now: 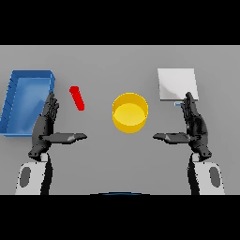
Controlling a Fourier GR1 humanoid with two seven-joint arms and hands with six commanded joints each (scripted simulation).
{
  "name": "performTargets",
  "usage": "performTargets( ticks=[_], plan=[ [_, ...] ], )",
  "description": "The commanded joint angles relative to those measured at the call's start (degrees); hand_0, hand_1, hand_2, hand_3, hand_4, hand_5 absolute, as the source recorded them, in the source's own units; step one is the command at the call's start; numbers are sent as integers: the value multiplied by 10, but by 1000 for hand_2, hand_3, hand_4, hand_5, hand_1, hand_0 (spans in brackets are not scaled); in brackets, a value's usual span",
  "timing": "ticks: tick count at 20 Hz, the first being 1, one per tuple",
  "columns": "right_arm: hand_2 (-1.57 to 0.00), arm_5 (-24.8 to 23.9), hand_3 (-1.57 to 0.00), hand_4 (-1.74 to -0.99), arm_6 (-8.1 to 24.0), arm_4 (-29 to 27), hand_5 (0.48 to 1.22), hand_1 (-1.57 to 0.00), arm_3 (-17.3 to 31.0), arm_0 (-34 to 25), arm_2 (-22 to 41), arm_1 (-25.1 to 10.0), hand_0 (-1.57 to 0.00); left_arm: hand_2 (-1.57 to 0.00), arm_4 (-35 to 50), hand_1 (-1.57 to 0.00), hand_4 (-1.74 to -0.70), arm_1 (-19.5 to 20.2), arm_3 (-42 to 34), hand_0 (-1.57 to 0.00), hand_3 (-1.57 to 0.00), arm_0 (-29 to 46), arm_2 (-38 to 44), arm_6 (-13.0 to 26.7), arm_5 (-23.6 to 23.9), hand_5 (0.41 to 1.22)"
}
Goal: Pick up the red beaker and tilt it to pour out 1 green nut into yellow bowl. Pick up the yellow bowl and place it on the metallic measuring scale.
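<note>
Left robot hand hangs over the desk at the lower left, fingers straight and pointing away from us, thumb stretched out sideways toward the middle, holding nothing. Right robot hand mirrors it at the lower right, also relaxed and empty, thumb pointing inward. We see the red beaker standing on the desk just past and to the inside of the left robot hand, upright, apart from the fingers. We cannot tell whether a green nut is inside it. Yellow bowl sits upright near the centre, between both hands and touching neither. Metallic measuring scale is a pale square slab at the far right, just beyond the right robot hand's fingertips, with a small bluish mark at its near edge. Blue tray sits at the far left, its near corner partly hidden behind the left robot hand.
</note>
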Motion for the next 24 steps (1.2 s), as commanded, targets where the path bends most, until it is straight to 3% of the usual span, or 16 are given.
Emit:
performTargets(
  ticks=[1, 6, 7, 8, 12, 17, 18, 21, 24],
  plan=[
    [1, 0, 1, -1167, -1, 0, 599, 1, -1, 2, 0, 0, 1, 1, 1, 1, -1151, 2, 0, 1, 1, 1, 1, -1, 0, 599],
    [1, 3, 1, -1167, -6, 0, 599, 1, -13, 19, 5, -1, 1, 1, 14, 1, -1151, 15, -5, 1, 1, 6, 11, -5, -11, 599],
    [1, -17, 1, -1167, -47, 67, 599, 1, -34, 38, 27, -26, 1, 1, -6, 1, -1151, 34, -28, 1, 1, 24, -3, -10, -18, 599],
    [1, -30, 1, -1163, -63, 110, 595, 1, -52, 57, 46, -34, 1, 1, -17, 1, -1156, 43, -50, 1, 1, 41, -15, -14, -24, 599],
    [1, -46, 1, -1162, -60, 169, 591, 1, -85, 93, 76, -39, 1, 1, -38, 1, -1163, 55, -88, 1, 1, 62, -35, 20, -25, 600],
    [1, -38, 1, -1212, -48, 148, 607, 1, -89, 85, 72, -30, 1, 1, -65, 1, -1163, 55, -53, 1, 1, 40, -45, 22, -22, 604],
    [1, -31, 1, -1224, -58, 139, 611, 1, -93, 88, 71, -34, 1, 1, -69, 1, -1170, 51, -34, 1, 1, 22, -46, 23, -21, 605],
    [1, -28, 1, -1246, -49, 141, 627, 1, -91, 82, 65, -44, 1, 1, -82, 1, -1219, 44, 26, 1, 1, -15, -44, 0, -17, 622],
    [1, -21, 1, -1267, -62, 129, 632, 1, -96, 87, 66, -40, 1, 1, -96, 1, -1233, 44, 89, 1, 1, -64, -35, -15, -5, 636]
  ],
)
